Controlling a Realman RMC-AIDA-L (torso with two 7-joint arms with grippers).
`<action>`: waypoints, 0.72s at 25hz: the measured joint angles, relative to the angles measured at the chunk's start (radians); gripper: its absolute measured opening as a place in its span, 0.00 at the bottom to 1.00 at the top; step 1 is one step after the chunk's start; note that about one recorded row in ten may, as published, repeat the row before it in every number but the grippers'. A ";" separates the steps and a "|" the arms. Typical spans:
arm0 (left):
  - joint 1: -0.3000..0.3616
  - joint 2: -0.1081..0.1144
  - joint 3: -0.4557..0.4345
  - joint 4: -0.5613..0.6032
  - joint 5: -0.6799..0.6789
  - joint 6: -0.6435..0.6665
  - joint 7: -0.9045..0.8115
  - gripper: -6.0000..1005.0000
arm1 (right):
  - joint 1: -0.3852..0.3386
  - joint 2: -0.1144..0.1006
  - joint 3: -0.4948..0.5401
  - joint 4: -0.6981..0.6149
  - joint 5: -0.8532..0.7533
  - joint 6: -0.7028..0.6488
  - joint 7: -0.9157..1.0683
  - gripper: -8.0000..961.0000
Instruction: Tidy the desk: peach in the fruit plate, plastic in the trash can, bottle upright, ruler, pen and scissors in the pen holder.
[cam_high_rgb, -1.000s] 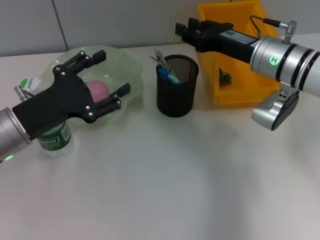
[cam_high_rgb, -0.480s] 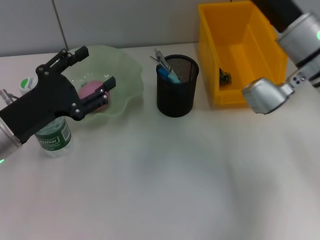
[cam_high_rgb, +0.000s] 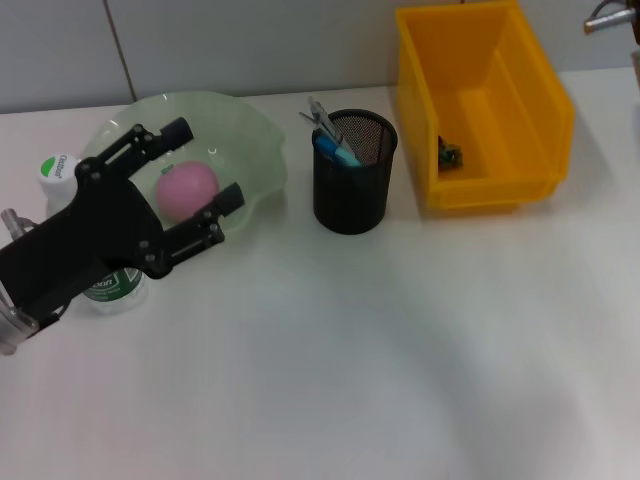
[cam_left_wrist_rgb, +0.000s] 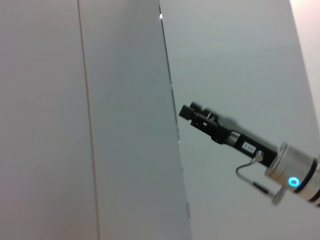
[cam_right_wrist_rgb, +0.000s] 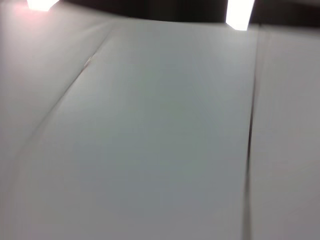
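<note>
The pink peach (cam_high_rgb: 187, 190) lies in the pale green fruit plate (cam_high_rgb: 250, 135). My left gripper (cam_high_rgb: 210, 160) hovers open and empty over the plate's near side, well above the peach. An upright bottle with a white cap (cam_high_rgb: 58, 168) and a green label (cam_high_rgb: 108, 286) stands behind my left arm, mostly hidden. The black mesh pen holder (cam_high_rgb: 355, 190) holds a blue pen (cam_high_rgb: 335, 150) and grey scissors (cam_high_rgb: 320, 115); I cannot pick out a ruler. The yellow trash can (cam_high_rgb: 480, 100) has a small dark scrap (cam_high_rgb: 447, 153) inside. My right gripper (cam_left_wrist_rgb: 186, 111) shows raised before the wall in the left wrist view.
The white desk (cam_high_rgb: 380, 340) stretches in front of the objects. A grey wall panel (cam_high_rgb: 250, 40) runs behind the plate and the trash can. The right wrist view shows only blank wall.
My right arm has lifted from above the trash can and left the head view. My left gripper has drawn back from over the plate toward the front left, uncovering the peach.
</note>
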 joint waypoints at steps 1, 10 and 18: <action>0.000 0.000 0.000 0.000 0.000 0.000 0.000 0.78 | -0.008 -0.009 0.000 0.003 -0.025 0.004 0.165 0.54; -0.013 0.003 0.062 0.003 0.054 0.040 -0.243 0.78 | -0.031 -0.103 0.040 0.046 -0.658 -0.046 1.193 0.68; -0.059 0.036 0.068 0.021 0.177 0.012 -0.447 0.78 | -0.042 -0.140 0.224 0.077 -1.288 -0.130 1.426 0.68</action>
